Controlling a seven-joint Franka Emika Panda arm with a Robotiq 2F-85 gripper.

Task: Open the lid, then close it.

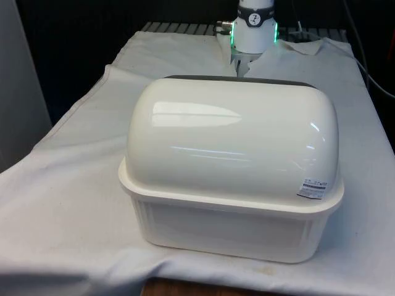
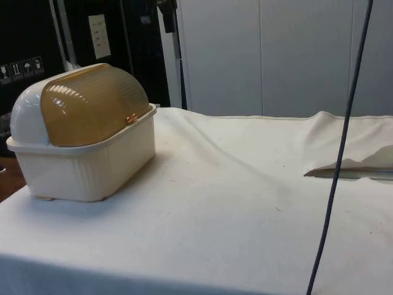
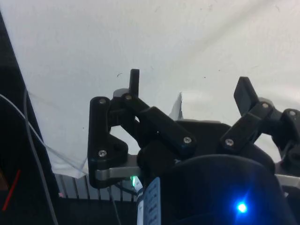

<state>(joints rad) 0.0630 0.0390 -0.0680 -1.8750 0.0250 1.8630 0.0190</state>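
A cream bread box [image 1: 231, 225] stands on the white cloth near the table's front edge, its rounded white back [image 1: 234, 139] turned to the front view. In the side view its amber ribbed roll lid [image 2: 92, 107] is pulled down shut, and the small copper handle [image 2: 130, 120] rests at the rim of the base [image 2: 80, 169]. My gripper [image 3: 189, 84] is open above bare white cloth, well away from the box, with nothing between its black fingers [image 3: 134, 77].
A dark cable [image 2: 344, 141] hangs down across the side view's right part. The cloth has a raised fold [image 2: 350, 169] there. The arm's base [image 1: 255, 28] stands behind the box at the far end. Thin cables [image 3: 33, 140] run by the table's edge.
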